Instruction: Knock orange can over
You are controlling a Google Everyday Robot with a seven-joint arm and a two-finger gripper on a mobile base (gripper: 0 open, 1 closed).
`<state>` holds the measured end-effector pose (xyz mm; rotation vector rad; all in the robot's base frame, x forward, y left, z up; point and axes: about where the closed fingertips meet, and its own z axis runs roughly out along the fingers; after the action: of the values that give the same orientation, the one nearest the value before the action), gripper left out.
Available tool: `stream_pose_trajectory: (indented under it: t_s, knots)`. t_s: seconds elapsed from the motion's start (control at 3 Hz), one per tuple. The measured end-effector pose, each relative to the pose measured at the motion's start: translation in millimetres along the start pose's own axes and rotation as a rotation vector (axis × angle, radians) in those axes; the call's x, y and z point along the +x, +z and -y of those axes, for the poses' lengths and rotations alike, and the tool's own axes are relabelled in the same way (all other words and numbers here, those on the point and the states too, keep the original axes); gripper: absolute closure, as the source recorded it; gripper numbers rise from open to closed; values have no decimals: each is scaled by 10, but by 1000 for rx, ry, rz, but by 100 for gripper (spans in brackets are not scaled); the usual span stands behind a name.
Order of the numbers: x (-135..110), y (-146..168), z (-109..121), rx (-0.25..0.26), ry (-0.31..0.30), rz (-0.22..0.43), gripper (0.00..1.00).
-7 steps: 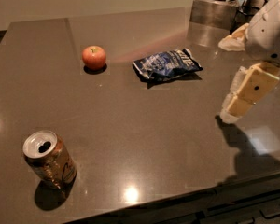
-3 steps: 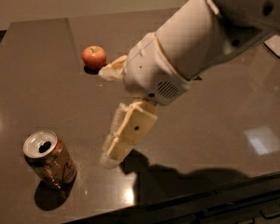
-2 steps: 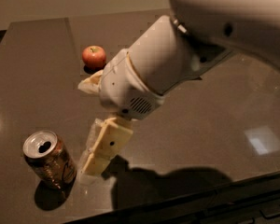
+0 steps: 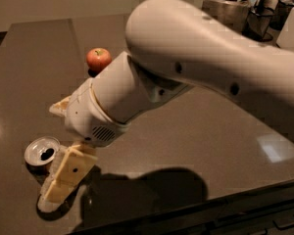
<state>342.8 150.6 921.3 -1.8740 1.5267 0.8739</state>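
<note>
The orange can stands upright near the table's front left. Only its silver top with the dark opening shows, because my gripper hides the body. My gripper is low over the table, right against the can's right side, with its cream tip reaching past the can toward the front edge. I cannot tell whether it touches the can. The big white arm comes in from the upper right and fills the middle of the view.
A red-orange apple sits on the dark table behind the arm, at the back left. Metal containers stand at the back right corner. The table's front edge runs close below the gripper.
The arm has swung from the table's right side across to the left and come down beside the can. The can has not moved. The arm now hides the blue snack bag.
</note>
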Motion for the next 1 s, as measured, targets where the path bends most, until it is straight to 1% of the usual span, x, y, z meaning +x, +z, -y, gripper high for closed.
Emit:
stream_pose_trajectory:
  t_s: [0.33, 0.67, 1.0]
  knots:
    - [12, 122, 27, 1, 4, 23, 0]
    - [70, 219, 51, -5, 7, 40, 18]
    - [113, 224, 88, -10, 15, 53, 41]
